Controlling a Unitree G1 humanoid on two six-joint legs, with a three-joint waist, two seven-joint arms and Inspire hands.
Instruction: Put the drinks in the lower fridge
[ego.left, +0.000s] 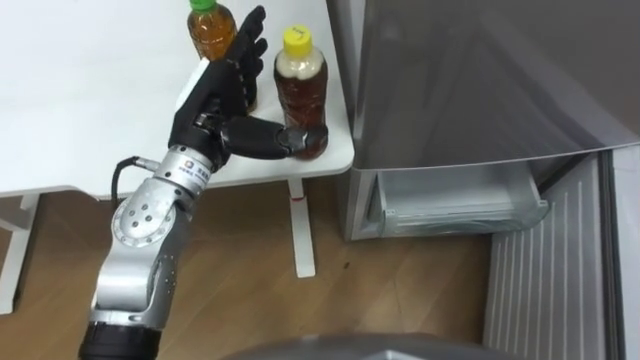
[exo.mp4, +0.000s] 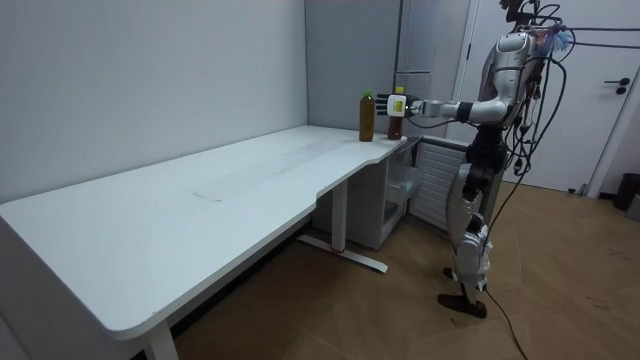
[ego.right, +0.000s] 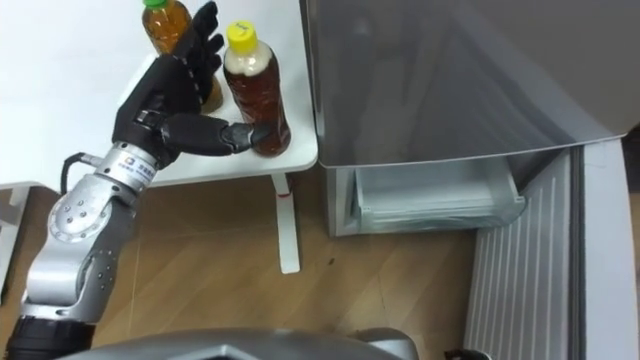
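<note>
My left hand (ego.left: 215, 100) is open: fingers straight and spread behind the yellow-capped tea bottle (ego.left: 300, 85), thumb tip held well above its base in front, no grip closed. That bottle stands upright on the white table (ego.left: 80, 100) at the corner just beside the fridge (ego.left: 480, 80). The green-capped tea bottle (ego.left: 210, 30) stands farther from the fridge, and the fridge's lower compartment (ego.left: 455, 200) is open.

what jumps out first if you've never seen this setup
The left hand is open, thumb in front of the yellow-capped bottle on the white table, fingers straight between it and the green-capped bottle behind. Right of the table, the grey fridge has its lower door open, showing a clear drawer.
</note>
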